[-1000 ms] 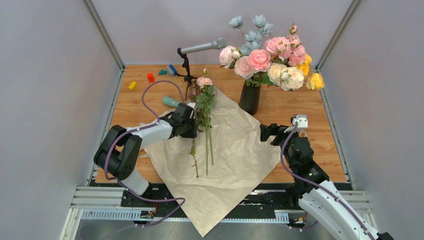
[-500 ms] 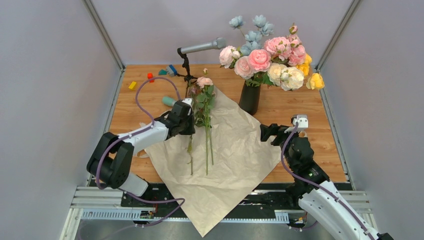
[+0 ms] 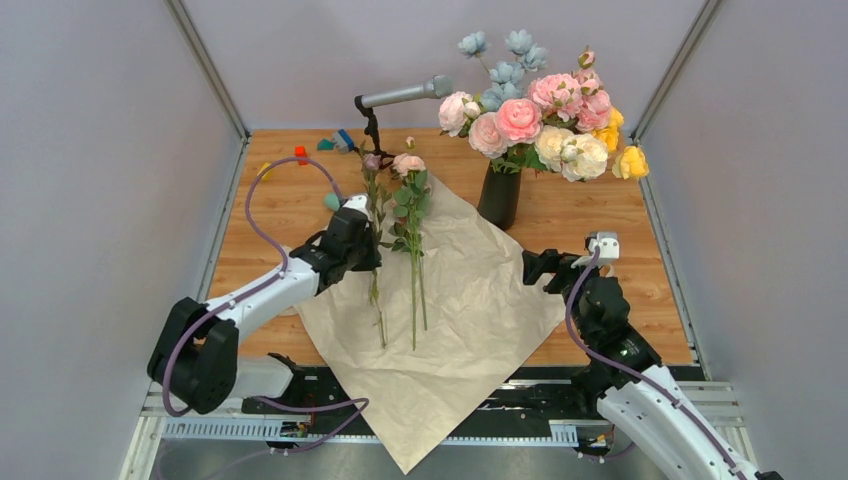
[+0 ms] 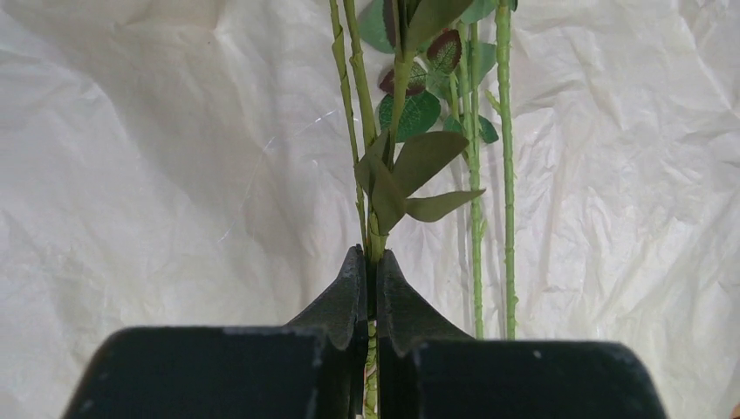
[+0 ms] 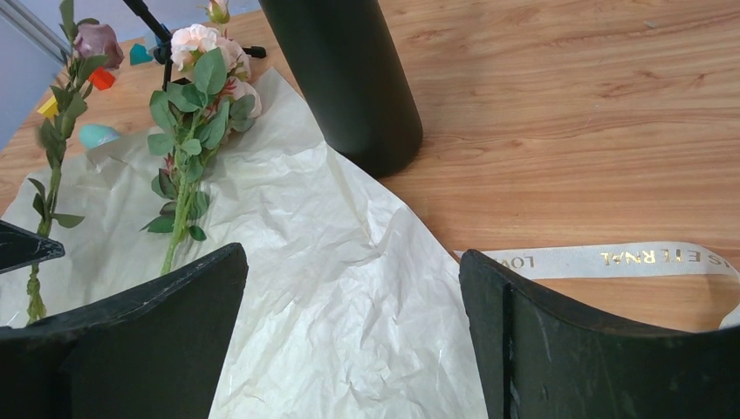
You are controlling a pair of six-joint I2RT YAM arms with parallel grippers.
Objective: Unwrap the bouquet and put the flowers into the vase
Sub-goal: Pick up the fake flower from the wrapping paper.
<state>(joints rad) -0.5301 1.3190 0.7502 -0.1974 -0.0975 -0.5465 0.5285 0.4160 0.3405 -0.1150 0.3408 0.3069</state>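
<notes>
One stem (image 3: 379, 315) sits between the left hand's (image 3: 372, 258) fingers, over the paper (image 3: 480, 310) on the bench (image 3: 600, 215). The other flowers (image 3: 412, 240) lie just right of that hand. The vase (image 3: 499, 195) stands farther right, between the two hands.

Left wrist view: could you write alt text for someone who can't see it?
The left pincer is shut on one thin, leafy green flower stem, seen close up from just behind the grip. Other green stems run alongside to its right, all above crinkled cream paper.
</notes>
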